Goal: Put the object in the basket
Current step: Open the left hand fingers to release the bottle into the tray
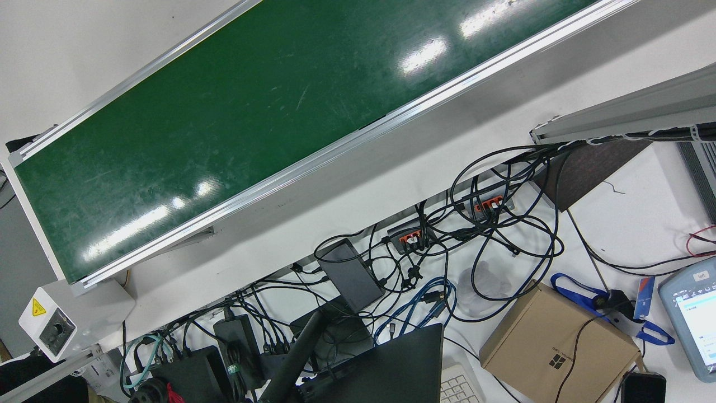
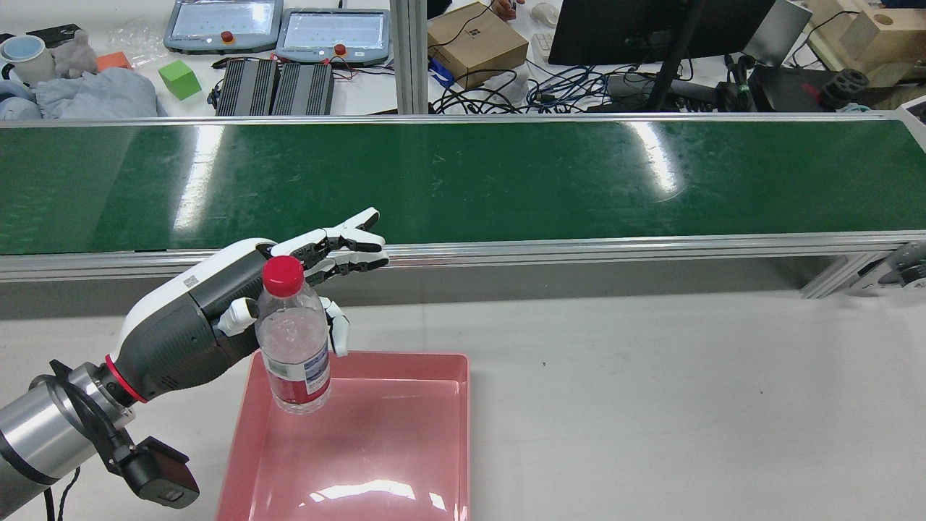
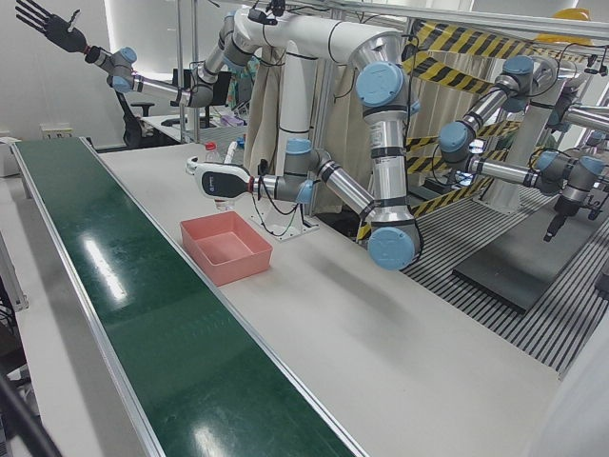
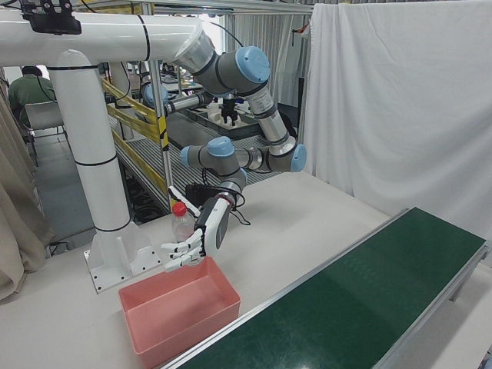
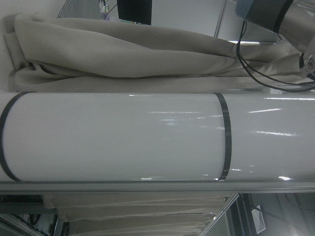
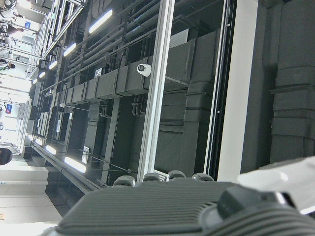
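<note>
The pink basket point(image 2: 376, 449) lay nearest, on the white table, with nothing on its floor. Over its far left corner hung the bottle point(image 2: 293, 340), upright, clear, red cap point(image 2: 282, 273) on top and a red label low down, its base above the basket floor; I could not tell whether it touched the rim. My left hand point(image 2: 217, 311) came in from the left and pinched the bottle's upper body between the thumb on one side and one curled finger point(image 2: 338, 334) on the other. My other fingers on that hand pointed forward, slightly fanned, past the cap toward the belt. Beyond them ran the green belt point(image 2: 506, 181), bare, across the whole width, framed in aluminium rails. Behind it sat a desk with cables, a cardboard box point(image 2: 477, 43) and two pendants point(image 2: 275, 32). My right hand point(image 3: 43, 21) was raised high, well apart from the basket, its dark fingers spread wide and holding nothing.
</note>
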Available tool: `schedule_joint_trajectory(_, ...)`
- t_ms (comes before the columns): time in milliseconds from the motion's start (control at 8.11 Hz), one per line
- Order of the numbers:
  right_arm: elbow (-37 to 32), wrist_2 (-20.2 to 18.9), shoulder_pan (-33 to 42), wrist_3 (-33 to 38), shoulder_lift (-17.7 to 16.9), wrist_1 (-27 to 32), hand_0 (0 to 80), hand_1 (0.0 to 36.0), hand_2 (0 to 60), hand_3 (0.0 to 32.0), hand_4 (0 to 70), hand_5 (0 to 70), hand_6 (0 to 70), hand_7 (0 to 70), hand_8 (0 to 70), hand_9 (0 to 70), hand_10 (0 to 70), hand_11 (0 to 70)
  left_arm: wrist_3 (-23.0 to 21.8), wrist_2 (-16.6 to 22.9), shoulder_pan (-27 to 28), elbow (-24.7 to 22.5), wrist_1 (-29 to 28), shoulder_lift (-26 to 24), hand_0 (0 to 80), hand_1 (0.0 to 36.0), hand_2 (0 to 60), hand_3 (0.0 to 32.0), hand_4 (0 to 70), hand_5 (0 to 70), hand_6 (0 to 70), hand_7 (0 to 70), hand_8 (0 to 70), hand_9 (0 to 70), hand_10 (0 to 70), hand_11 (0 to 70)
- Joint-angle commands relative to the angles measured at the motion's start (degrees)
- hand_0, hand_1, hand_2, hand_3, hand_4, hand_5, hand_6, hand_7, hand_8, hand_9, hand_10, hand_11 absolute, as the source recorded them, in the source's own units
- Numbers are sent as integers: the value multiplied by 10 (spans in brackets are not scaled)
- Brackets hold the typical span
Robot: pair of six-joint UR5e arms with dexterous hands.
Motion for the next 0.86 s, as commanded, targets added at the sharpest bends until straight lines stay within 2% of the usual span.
schedule_joint_trajectory(0, 0, 0, 0, 0, 0, 0, 0, 0, 0, 0, 0, 0, 0, 0, 0, 0, 0, 0, 0, 0, 8, 0, -14, 11, 116, 0, 0, 0, 170, 243, 45, 22, 33, 41, 120, 166)
schedule_joint_trajectory(247, 0, 0, 0, 0, 0, 0, 0, 0, 0, 0, 0, 0, 0, 0, 0, 0, 0, 0, -1, 0, 8, -1, -14, 11, 130, 0, 0, 0, 174, 217, 34, 17, 19, 23, 106, 147)
schedule_joint_trajectory(740, 0, 0, 0, 0, 0, 0, 0, 0, 0, 0, 0, 0, 0, 0, 0, 0, 0, 0, -7, 1, 7, -2, -19, 11, 164, 0, 0, 0, 190, 272, 38, 24, 27, 27, 102, 141)
